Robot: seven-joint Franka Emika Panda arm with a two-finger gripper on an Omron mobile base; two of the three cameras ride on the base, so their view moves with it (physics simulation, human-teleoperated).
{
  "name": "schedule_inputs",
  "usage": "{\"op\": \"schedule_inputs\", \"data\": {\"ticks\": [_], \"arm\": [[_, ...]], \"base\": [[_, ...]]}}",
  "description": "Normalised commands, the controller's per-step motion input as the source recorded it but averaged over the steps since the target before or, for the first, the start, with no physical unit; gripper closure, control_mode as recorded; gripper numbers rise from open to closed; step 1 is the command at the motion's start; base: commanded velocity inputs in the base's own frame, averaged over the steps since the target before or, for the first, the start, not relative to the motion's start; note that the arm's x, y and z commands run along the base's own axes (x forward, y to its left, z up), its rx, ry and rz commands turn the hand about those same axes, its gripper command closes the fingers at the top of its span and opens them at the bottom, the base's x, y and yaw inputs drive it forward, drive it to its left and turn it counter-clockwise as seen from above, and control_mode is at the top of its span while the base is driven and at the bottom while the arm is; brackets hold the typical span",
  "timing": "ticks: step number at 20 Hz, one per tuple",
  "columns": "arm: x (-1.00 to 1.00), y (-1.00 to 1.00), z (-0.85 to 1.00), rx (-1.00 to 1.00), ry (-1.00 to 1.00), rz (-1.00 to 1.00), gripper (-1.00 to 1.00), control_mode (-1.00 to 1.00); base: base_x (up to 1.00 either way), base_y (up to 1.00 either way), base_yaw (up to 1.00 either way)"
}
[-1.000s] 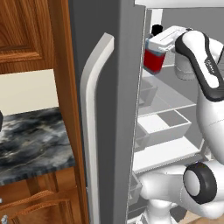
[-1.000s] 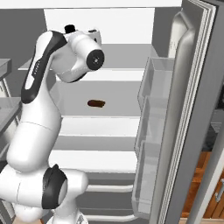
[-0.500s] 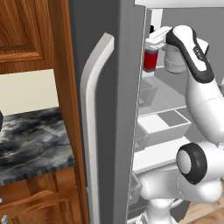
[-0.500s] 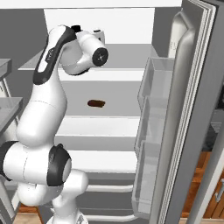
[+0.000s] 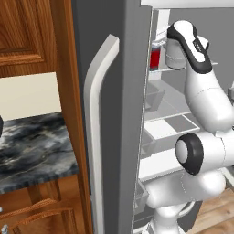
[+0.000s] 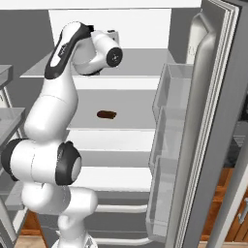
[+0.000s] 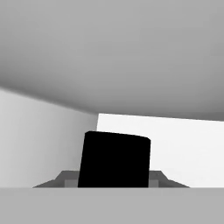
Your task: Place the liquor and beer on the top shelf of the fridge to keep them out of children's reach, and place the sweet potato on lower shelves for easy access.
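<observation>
The liquor [image 5: 155, 58], red-bodied with a black cap [image 7: 114, 159], hangs in my gripper [image 5: 161, 45] at the height of the top shelf [image 6: 145, 60] inside the open fridge [image 5: 119, 114]. My gripper is shut on the bottle's neck, and the cap looms large at the bottom of the hand view. I cannot tell whether the bottle's base touches the shelf. The sweet potato [image 6: 106, 115] lies on a white shelf one level lower. The beer is out of view.
The thick grey fridge door [image 5: 103, 132] stands close on the left, with a wooden cabinet [image 5: 27, 36] and a dark marble counter [image 5: 32, 146] beyond it. The other door [image 6: 208, 121], with clear bins [image 6: 167, 111], hangs open on the right. The fridge ceiling [image 7: 113, 52] is close above the hand.
The arm has straightened and carried the liquor deeper into the fridge, toward the back of the top shelf. The sweet potato has stayed put.
</observation>
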Motion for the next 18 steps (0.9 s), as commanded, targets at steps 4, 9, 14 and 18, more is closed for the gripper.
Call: {"op": "schedule_inputs", "data": {"ticks": [4, 9, 14, 18], "arm": [[0.59, 0.00, -0.06, 0.00, -0.03, 0.00, 1.00, -1.00], [0.63, 0.05, -0.07, 0.00, -0.03, 0.00, 1.00, -1.00], [0.68, 0.10, -0.09, 0.00, -0.02, -0.01, 1.00, -1.00], [0.55, 0.09, -0.10, 0.00, -0.01, -0.01, -1.00, -1.00]], "base": [[0.00, 0.00, 0.00], [0.00, 0.00, 0.00], [0.00, 0.00, 0.00], [0.00, 0.00, 0.00]]}}
